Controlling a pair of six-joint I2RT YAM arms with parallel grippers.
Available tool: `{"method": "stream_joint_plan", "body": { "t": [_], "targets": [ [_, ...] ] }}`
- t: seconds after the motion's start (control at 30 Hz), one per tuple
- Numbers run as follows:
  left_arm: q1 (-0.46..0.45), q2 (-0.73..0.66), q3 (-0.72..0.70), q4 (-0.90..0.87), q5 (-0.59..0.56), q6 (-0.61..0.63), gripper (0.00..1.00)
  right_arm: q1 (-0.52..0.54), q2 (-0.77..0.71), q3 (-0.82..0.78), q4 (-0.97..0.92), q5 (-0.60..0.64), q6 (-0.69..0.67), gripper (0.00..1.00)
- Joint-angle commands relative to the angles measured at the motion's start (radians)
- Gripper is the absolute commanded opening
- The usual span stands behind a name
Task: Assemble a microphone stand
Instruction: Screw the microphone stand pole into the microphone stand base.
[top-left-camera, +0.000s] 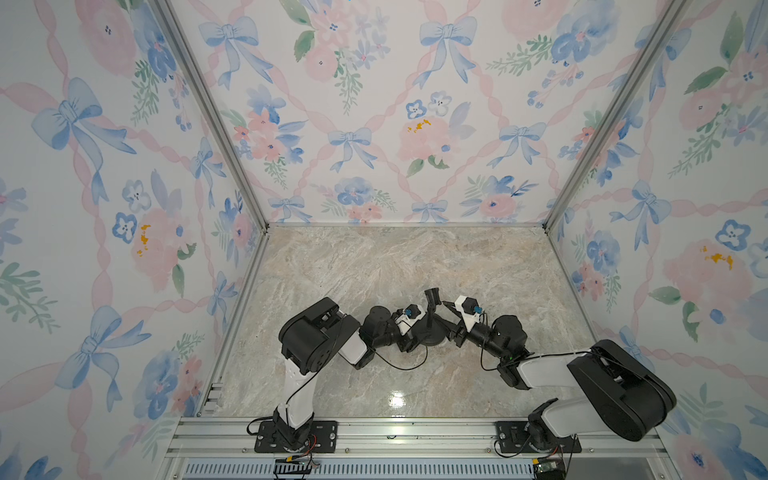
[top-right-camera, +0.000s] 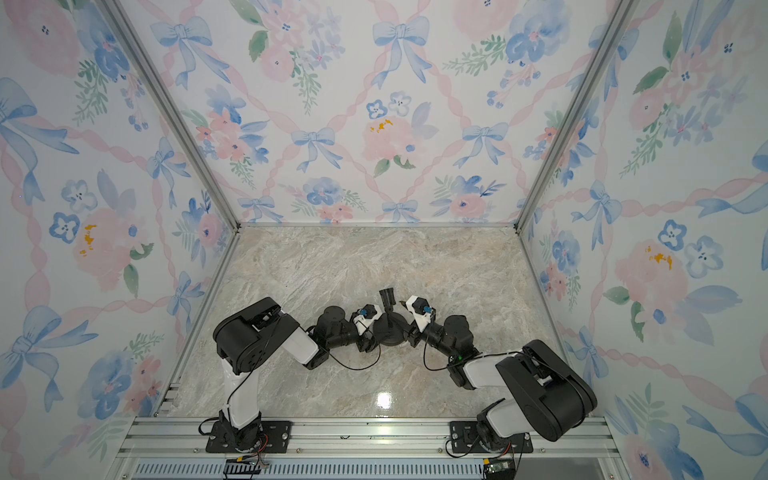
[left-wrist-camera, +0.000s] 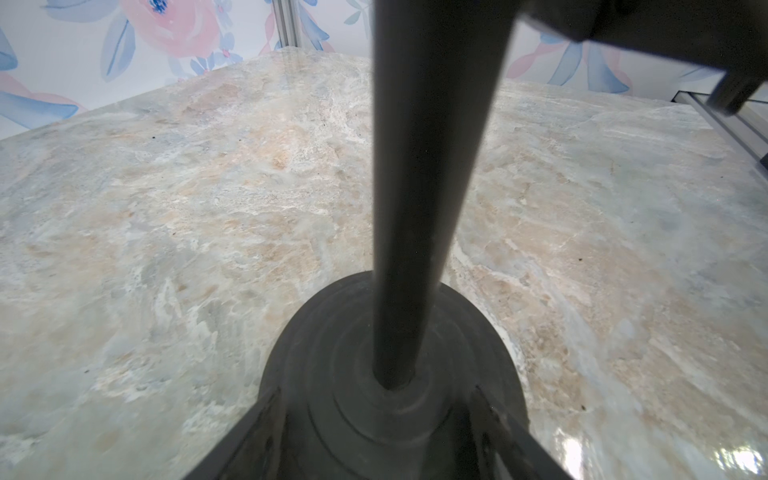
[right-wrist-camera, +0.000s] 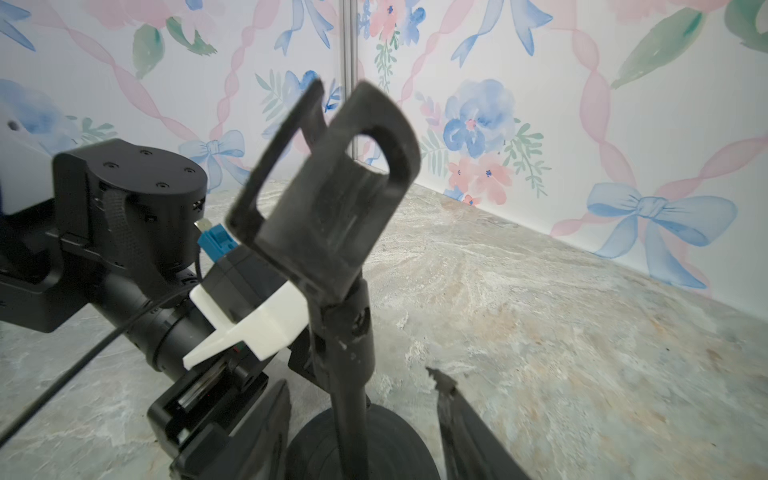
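Right jaws stand open just short of the upright rod; left jaws straddle the base, grip cannot be told.

Microphone stand is standing upright on the marble worktop, clip end uppermost. Left end effector and right end effector are flanking its rod closely, one reaching in from each side.
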Motion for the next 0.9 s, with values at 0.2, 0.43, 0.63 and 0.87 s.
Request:
{"method": "stream_joint_plan", "body": {
  "t": [0.2,0.43,0.63,0.87],
  "targets": [
    [0.001,0.05,-0.031,-0.185,-0.049,0.04,0.72,-0.117,0.028,0.308,-0.605,-0.462,-0.232,0.59],
    [0.002,0.054,-0.022,-0.19,-0.046,0.038,0.72,-0.111,0.111,0.4,-0.66,-0.5,-0.253,0.51],
    [0.002,0.051,-0.02,-0.194,-0.052,0.038,0.72,-0.113,0.125,0.406,-0.617,-0.474,-0.223,0.23],
    [0.003,0.054,-0.021,-0.196,-0.065,0.035,0.72,-0.102,0.142,0.253,-0.227,-0.362,-0.067,0.04]
  ]
}}
